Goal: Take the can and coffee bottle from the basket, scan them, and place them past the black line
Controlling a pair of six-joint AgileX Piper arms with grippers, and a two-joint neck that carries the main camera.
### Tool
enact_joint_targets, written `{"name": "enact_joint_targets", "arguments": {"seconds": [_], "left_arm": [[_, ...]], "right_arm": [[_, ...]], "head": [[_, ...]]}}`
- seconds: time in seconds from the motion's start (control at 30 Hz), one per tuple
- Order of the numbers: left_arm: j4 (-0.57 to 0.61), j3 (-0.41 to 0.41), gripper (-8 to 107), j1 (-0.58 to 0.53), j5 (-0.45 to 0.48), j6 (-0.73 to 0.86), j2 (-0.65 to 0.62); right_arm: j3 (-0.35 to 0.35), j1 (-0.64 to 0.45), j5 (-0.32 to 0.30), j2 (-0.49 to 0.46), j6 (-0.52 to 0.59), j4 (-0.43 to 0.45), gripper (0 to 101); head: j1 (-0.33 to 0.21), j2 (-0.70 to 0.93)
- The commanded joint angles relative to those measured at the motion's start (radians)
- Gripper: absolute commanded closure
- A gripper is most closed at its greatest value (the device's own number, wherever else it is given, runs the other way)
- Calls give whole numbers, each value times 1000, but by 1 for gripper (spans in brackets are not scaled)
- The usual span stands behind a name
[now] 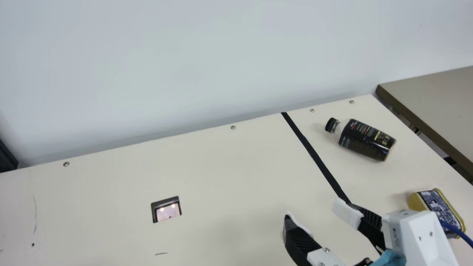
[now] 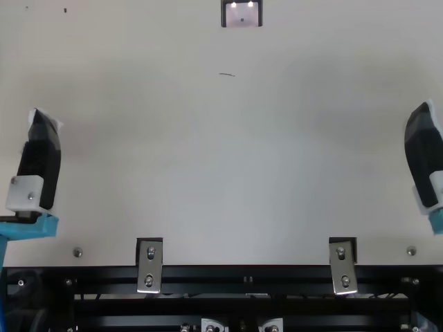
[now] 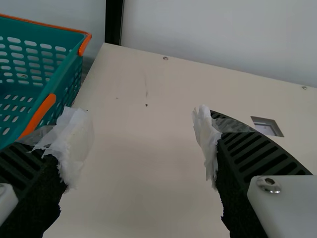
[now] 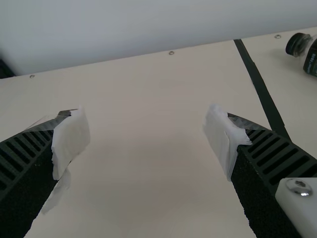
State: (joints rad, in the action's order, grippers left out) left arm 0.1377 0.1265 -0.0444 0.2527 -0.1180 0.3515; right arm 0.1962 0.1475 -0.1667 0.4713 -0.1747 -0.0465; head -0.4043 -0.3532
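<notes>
Both grippers hang open over the cream table, with the coffee bottle and can lying past the black line.
The right gripper, at the main view's lower right, points obliquely toward the wall, its white-wrapped fingertips well apart with nothing between them. The left gripper, at the top view's left edge, points away from the black rail, its fingers also spread and empty. The coffee bottle lies on its side, cap toward the black line; the gold-rimmed can is partly behind the right gripper's white housing.
</notes>
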Motion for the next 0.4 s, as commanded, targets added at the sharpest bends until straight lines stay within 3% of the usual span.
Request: {"name": "enact_joint_targets", "arguments": {"seconds": [0.0, 0.37], "left_arm": [[0, 0, 9, 0, 0, 0, 0], [0, 0, 9, 0, -3, 0, 0]], "right_arm": [[0, 0, 0, 0, 0, 0, 0], [0, 0, -1, 0, 0, 0, 0]], "head": [[-32, 7], [-32, 7]]}}
